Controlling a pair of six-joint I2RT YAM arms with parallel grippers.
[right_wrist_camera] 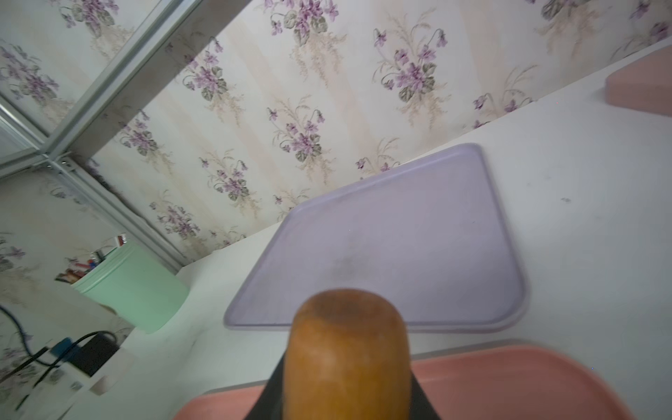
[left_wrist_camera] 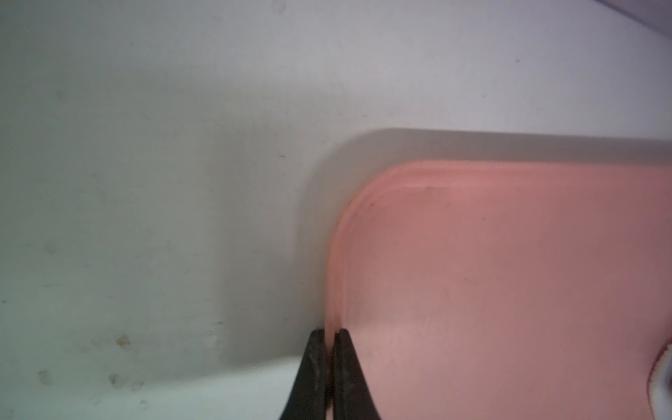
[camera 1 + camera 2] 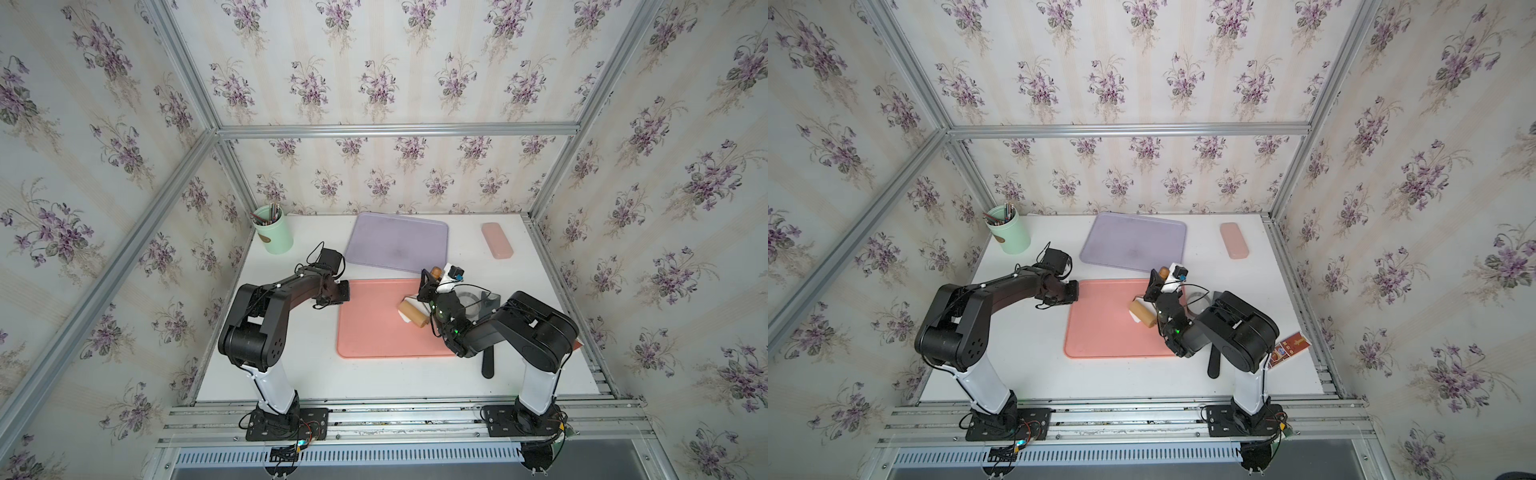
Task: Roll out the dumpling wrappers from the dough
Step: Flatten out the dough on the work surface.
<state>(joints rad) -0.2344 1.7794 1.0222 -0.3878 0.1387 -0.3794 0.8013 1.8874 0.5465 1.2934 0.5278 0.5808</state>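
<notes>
Right gripper [image 3: 430, 280] has the wooden roller [image 3: 413, 315] by its handle, jaws part-way closed around the wood. The right wrist view shows that grip up close, with the rounded handle end filling the foreground and black fingers either side of it.

The dough [image 3: 404, 318] lies on the pink tray [image 3: 365, 332], right under this hand and pressed beneath the roller's barrel. Both top views show only white edges peeking out on either side of the barrel. The right wrist view misses the dough altogether, looking past the handle instead.

Ahead of this hand sits the purple tray [image 1: 400, 236], with the green cup [image 1: 134, 287] off to its left and the pink case [image 1: 643, 87] off to its right.

Left gripper [image 2: 329, 334] is pinched tight on the pink tray's rim — one finger outside the lip, one inside. Only the left wrist view shows that pinch; the top views just put this hand at the tray's edge. A white sliver at that wrist view's border is too little to name.

Behind the right hand, half hidden by the arm, is a metal ring [image 3: 468, 300], and a black-handled tool [image 3: 487, 361] lies nearer the base. A red printed card [image 3: 1289, 349] shows clearly in a top view, beside that arm.
</notes>
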